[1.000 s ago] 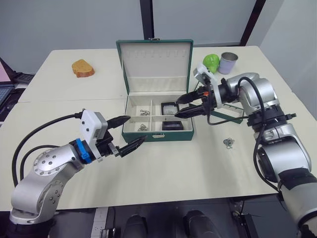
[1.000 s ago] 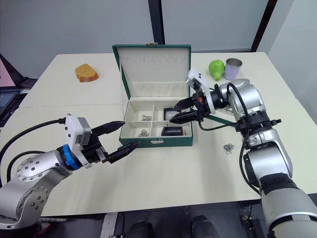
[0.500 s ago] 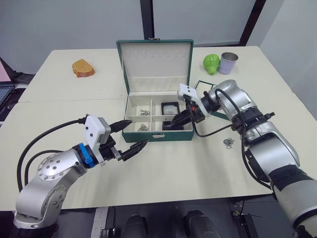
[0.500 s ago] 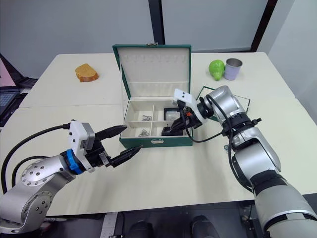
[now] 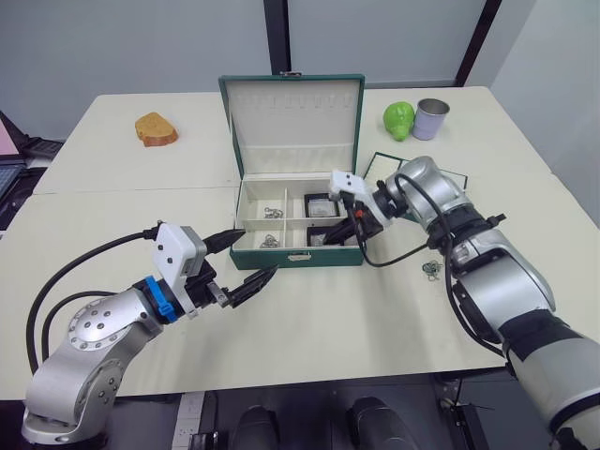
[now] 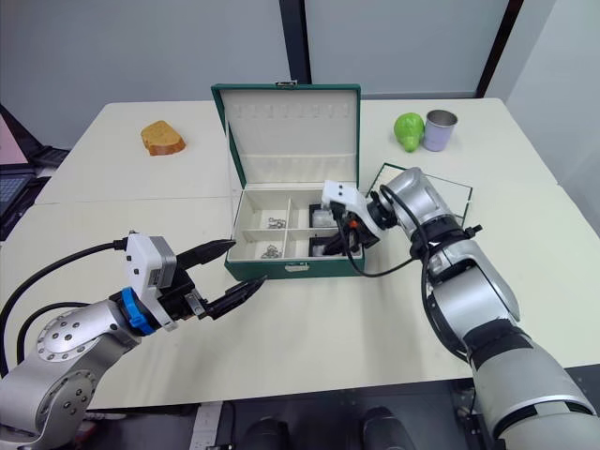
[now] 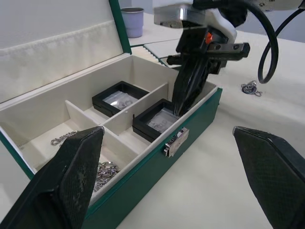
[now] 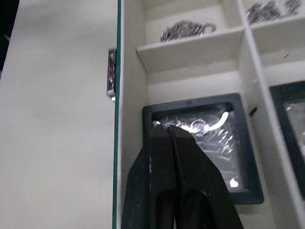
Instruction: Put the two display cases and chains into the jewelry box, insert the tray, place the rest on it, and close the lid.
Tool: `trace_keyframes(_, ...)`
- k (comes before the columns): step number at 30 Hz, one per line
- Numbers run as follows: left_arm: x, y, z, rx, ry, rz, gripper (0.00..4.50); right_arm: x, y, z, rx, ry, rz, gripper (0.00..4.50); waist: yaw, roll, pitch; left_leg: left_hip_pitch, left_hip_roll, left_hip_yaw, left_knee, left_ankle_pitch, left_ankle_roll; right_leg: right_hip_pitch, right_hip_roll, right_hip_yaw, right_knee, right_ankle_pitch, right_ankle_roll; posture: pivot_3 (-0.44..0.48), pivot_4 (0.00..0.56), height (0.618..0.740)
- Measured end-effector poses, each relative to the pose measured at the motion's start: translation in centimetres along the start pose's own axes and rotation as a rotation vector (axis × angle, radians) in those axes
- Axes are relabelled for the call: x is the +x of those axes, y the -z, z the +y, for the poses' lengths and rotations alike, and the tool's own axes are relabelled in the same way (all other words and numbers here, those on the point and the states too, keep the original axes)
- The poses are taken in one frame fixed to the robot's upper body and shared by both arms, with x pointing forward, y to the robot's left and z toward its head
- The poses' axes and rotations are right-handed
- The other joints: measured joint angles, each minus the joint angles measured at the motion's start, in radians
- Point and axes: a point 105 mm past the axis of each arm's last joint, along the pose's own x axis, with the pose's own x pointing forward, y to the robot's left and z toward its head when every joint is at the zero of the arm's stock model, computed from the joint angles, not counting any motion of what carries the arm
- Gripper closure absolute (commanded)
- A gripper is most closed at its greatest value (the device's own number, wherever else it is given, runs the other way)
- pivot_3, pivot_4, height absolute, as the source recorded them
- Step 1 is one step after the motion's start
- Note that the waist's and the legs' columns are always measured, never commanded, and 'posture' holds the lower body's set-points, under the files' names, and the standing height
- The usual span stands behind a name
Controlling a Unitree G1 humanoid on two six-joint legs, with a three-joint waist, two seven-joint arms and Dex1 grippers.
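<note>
Cream table [image 5: 394,309] carrying jewelry box [image 5: 298,255]; right gripper [image 7: 183,102] pressing fingers together, tips down on display case [image 8: 240,143]; left gripper [image 5: 246,258] spreading wide before it.

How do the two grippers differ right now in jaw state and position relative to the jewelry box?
The right gripper has its jaws shut, while the left gripper has its jaws spread wide. The right gripper reaches down into the jewelry box, its tips on the front display case; the left gripper hovers outside the box, off its front left corner. Neither one holds anything.
</note>
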Motion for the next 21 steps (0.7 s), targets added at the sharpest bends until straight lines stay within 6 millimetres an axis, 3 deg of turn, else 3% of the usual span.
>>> trace_keyframes(3,0.1,-0.3,0.2,0.007,0.002,-0.009,0.0,-1.6,-2.5,-0.2,0.035,0.01,-0.177,4.49,0.001,0.0,0.0,0.0,0.0,0.0,0.0,0.0,0.0,0.0,0.0,0.0,0.0,0.0,0.0,0.0,0.15,0.74)
trace_keyframes(6,0.3,-0.7,0.3,0.015,0.018,-0.021,0.0,-3.7,-4.2,-0.1,0.048,0.014,-0.31,3.91,0.003,0.0,0.0,0.0,0.0,0.0,0.0,0.0,0.0,0.001,0.0,-0.001,0.0,0.0,0.0,0.0,0.15,0.74)
trace_keyframes(9,0.4,-0.8,0.8,0.011,0.02,-0.022,0.0,-6.4,-4.0,0.1,0.035,0.044,-0.377,3.21,0.011,0.0,0.0,-0.001,0.0,0.0,0.0,0.0,0.0,0.001,-0.001,-0.001,-0.001,0.0,0.0,0.0,0.15,0.74)
trace_keyframes(14,-0.1,-1.0,1.9,0.004,0.016,-0.016,0.0,-9.2,-0.5,0.8,0.089,0.133,-0.446,2.0,0.018,0.0,0.0,-0.001,-0.001,0.0,-0.001,0.0,0.0,0.001,0.0,0.0,-0.001,0.0,0.0,0.0,0.15,0.74)
trace_keyframes(21,-2.3,0.1,5.1,-0.007,-0.062,0.06,0.0,-11.7,7.3,3.0,0.152,0.403,-0.409,0.04,0.022,0.0,0.0,-0.001,-0.001,0.0,-0.002,0.0,0.0,0.001,0.0,0.001,-0.002,0.0,0.0,0.0,0.15,0.74)
